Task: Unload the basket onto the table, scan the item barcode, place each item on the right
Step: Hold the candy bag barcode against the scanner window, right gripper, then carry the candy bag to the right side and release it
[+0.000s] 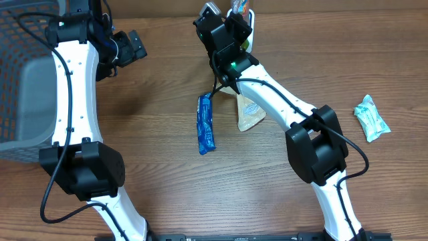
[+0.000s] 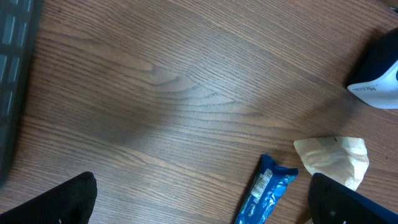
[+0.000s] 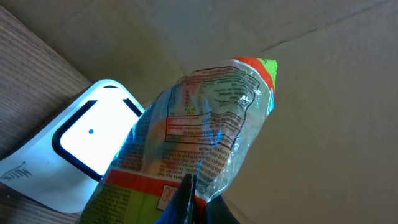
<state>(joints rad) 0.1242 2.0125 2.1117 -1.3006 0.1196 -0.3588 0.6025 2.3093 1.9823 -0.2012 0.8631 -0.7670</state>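
My right gripper [image 3: 194,194] is shut on the lower edge of the item, a crinkly clear snack bag [image 3: 205,124] with red and green bands and printed text. It holds the bag upright next to the white barcode scanner [image 3: 93,134], whose window glows bright. In the overhead view the right gripper [image 1: 231,27] is at the table's far edge, with the bag [image 1: 242,7] above the scanner [image 1: 252,28]. Over bare wood at the left, my left gripper [image 1: 130,45] stands open and empty; its black fingers [image 2: 59,202] show far apart.
A blue wrapped bar [image 1: 206,124] and a beige packet [image 1: 249,114] lie mid-table, also seen as the bar [image 2: 267,193] and packet [image 2: 333,158] from the left wrist. A teal packet [image 1: 371,118] lies far right. A grey basket [image 1: 20,67] stands at the left edge.
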